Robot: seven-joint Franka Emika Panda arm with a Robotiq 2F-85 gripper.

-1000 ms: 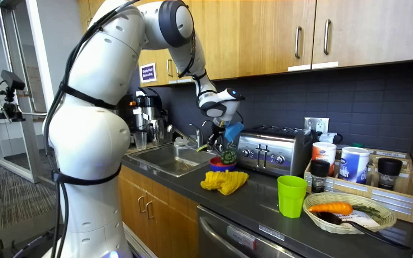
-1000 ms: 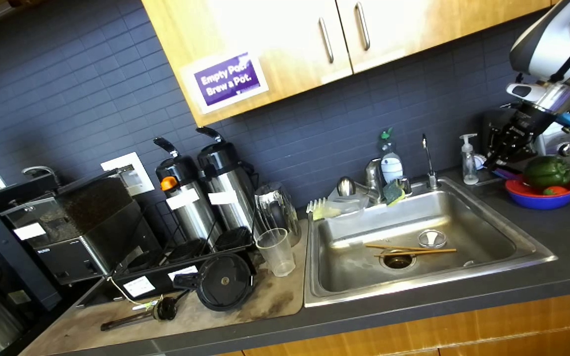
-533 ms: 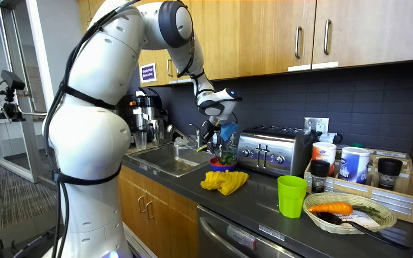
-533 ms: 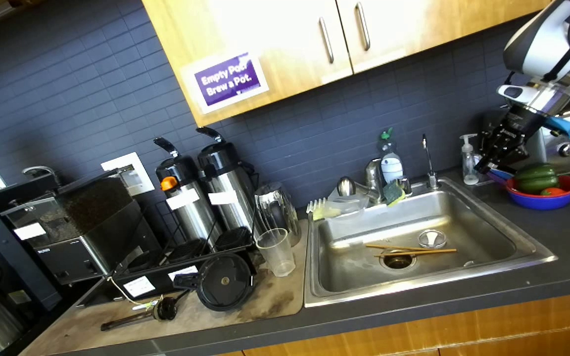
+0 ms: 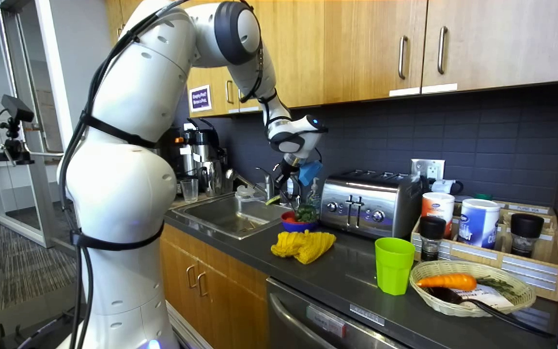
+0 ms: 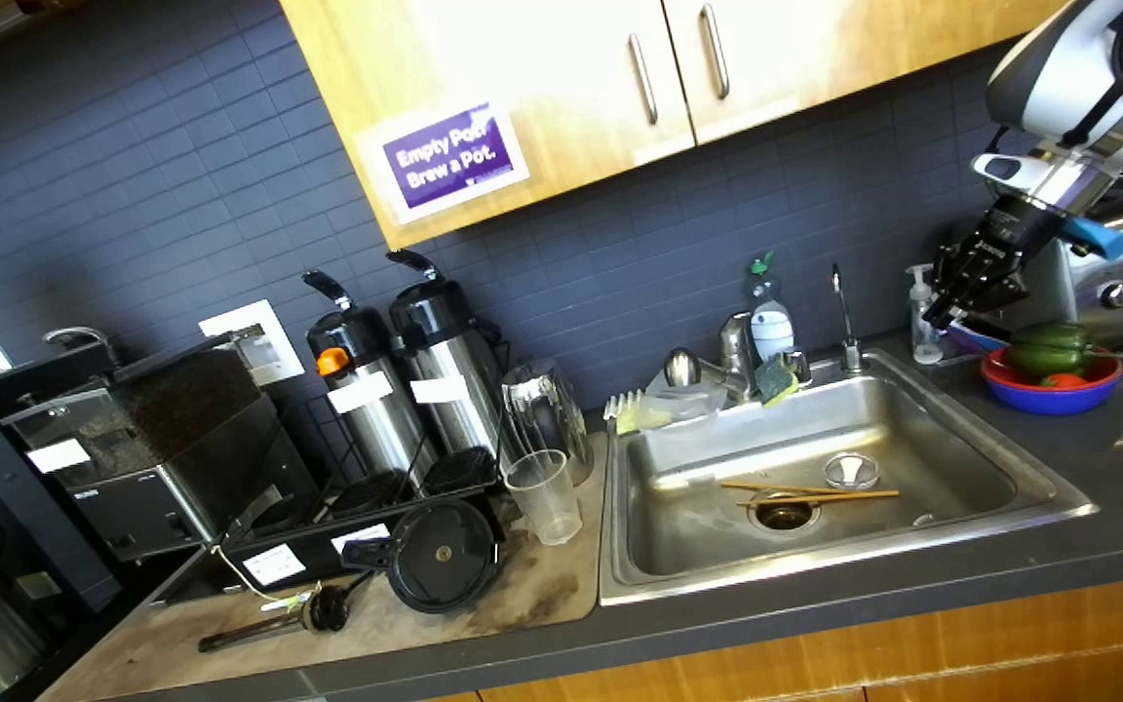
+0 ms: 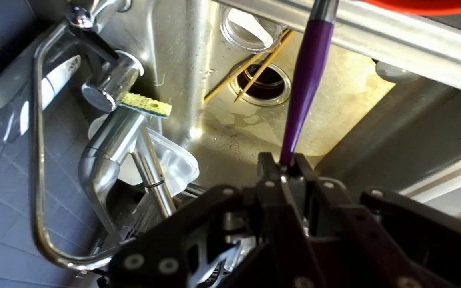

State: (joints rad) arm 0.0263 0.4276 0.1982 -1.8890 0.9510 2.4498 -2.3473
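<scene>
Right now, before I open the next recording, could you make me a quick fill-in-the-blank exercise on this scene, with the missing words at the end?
1. In the wrist view, the gripper grips a slim handle whose colour is ____.
2. In the sink, ____ wooden sticks lie across part of the drain.
3. The cup standing beside the woven basket is coloured ____.
4. The orange vegetable lying in that basket is a ____.

Missing words: purple; two; green; carrot.
</scene>
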